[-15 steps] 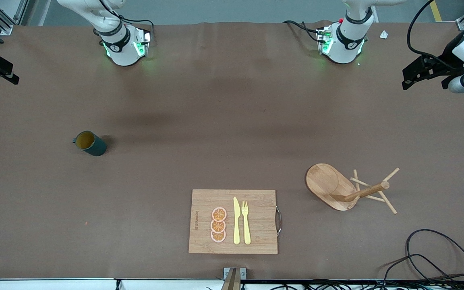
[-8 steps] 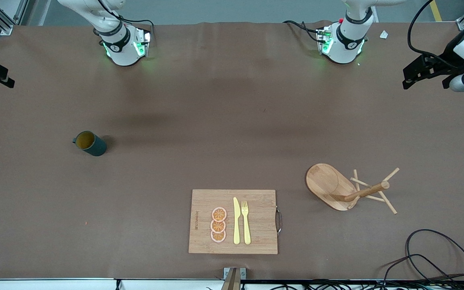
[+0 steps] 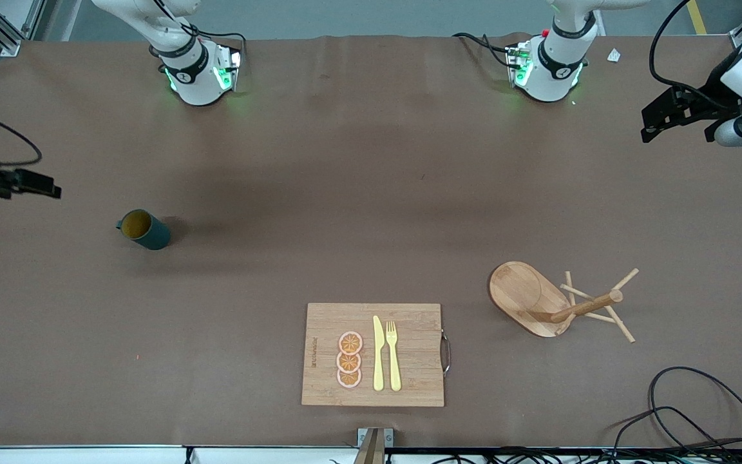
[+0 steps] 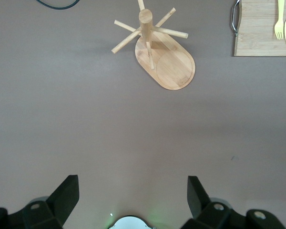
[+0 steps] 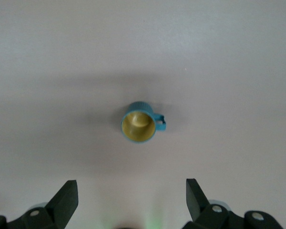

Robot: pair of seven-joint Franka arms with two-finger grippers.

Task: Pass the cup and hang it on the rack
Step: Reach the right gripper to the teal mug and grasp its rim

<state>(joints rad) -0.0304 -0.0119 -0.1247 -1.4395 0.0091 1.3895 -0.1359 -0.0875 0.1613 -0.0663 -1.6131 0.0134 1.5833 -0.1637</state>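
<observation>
In the front view the cup (image 3: 143, 229) stood untouched near the surface's (image 3: 358, 193) right-arm edge and the rack (image 3: 554, 299) toward the left-arm end, so nothing was done yet; the left wrist view showed the left gripper (image 4: 132, 200) spread over bare surface, and the right wrist view the right gripper (image 5: 131, 200) spread above the cup.

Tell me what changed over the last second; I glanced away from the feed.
The right claw moved nearer the front camera along the table's right-arm end, toward the cup, and now hangs open above the table beside it. The left claw barely shifted and waits, open, at the left arm's end. Nothing was grasped or released. The cup, rack, and cutting board stayed put.
</observation>
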